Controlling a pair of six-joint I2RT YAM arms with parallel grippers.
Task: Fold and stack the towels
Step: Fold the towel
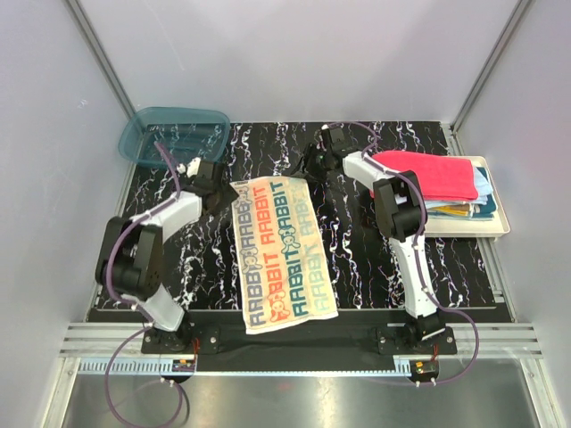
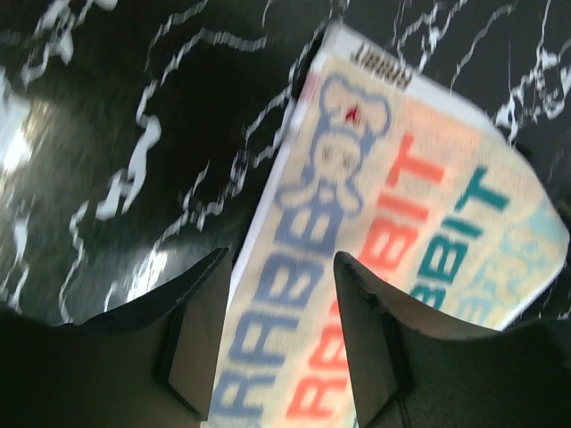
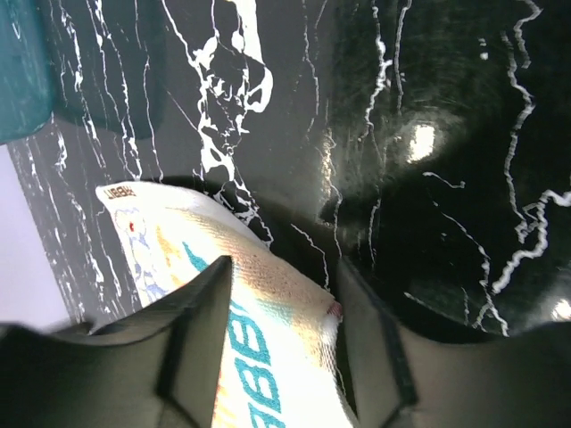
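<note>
One teal bin [image 1: 174,134] sits at the far left corner of the black marbled table [image 1: 357,259], just behind the left arm [image 1: 169,214]. That arm reaches in from the left. The left pincer [image 2: 281,259] hangs over the far left corner of the lettered towel [image 1: 279,254], jaws apart, and the towel's left hem shows between the fingers [image 2: 192,330]. Whether they touch the cloth cannot be told.

The lettered towel is the one towel on the bare table. It lies spread flat and lengthwise in the middle, between the two arms, a little skewed, with its near end close to the table's near edge.

The right pincer [image 3: 284,264] is at the towel's far right corner, open as well, and the corner shows between its fingers [image 3: 196,339]. The right arm [image 1: 406,241] rises between the towel and the tray [image 1: 496,223], and in the top view its elbow covers part of the tray's left side.

The one cream tray lies at the right edge of the table and holds a stack of folded towels. A red-pink towel [image 1: 428,174] is on top, with a light blue towel [image 1: 483,181] under it. Mustard [image 1: 455,211] and teal [image 1: 482,211] edges show lower down. At least four layers show, but the exact count cannot be told.
</note>
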